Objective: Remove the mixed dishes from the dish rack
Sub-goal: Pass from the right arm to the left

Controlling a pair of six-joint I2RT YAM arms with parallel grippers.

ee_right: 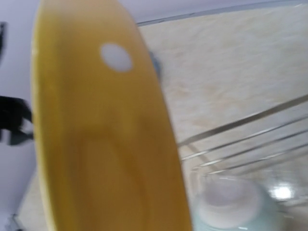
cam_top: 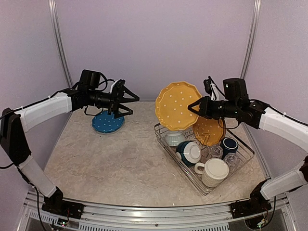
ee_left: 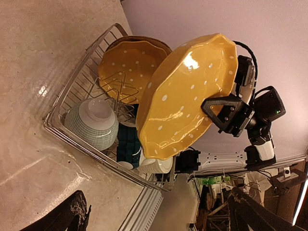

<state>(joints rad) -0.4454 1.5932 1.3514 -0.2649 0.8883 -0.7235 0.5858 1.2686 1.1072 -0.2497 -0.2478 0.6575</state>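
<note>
My right gripper (cam_top: pixel 193 108) is shut on the rim of a large orange dotted plate (cam_top: pixel 177 105), which hangs tilted above the dish rack (cam_top: pixel 240 166). The left wrist view shows this plate (ee_left: pixel 187 96) clamped at its edge. In the right wrist view the plate (ee_right: pixel 96 144) fills the left side and hides the fingers. In the rack stand a second orange plate (cam_top: pixel 208 130), a pale bowl (cam_top: pixel 174 138), a dark-blue bowl (cam_top: pixel 188 152), a navy mug (cam_top: pixel 229 144), clear glasses (cam_top: pixel 216 152) and a large cream mug (cam_top: pixel 214 172). My left gripper (cam_top: pixel 134 106) hovers open and holds nothing, well above a blue dotted plate (cam_top: pixel 108 122) lying on the table.
The rack sits at the table's right, with its near corner close to the front rail (cam_top: pixel 144 211). Purple walls close in the back and both sides. Bare marbled tabletop (cam_top: pixel 115 163) spreads between the blue plate and the rack.
</note>
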